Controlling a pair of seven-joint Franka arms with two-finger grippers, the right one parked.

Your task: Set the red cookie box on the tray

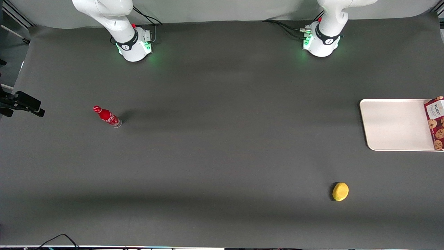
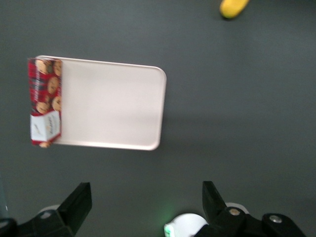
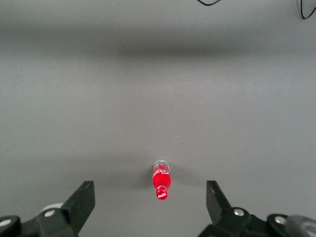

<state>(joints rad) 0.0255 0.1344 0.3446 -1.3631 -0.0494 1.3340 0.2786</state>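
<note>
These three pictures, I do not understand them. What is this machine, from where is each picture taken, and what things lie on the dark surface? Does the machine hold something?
You see two white robot arms bolted to a table covered with a dark mat. One picture looks down on the whole table from the front. The other two come from small cameras on each arm's wrist, looking down past the fingers.

Only one arm works. Its pincer hangs high above the table, its two black fingers wide apart, holding nothing.

On the table lies a cream tray toward the working arm's end. A red cookie box lies along one short edge of the tray, seemingly partly over its rim. A lemon sits nearer to the front camera than the tray. A small red bottle stands toward the parked arm's end.
</note>
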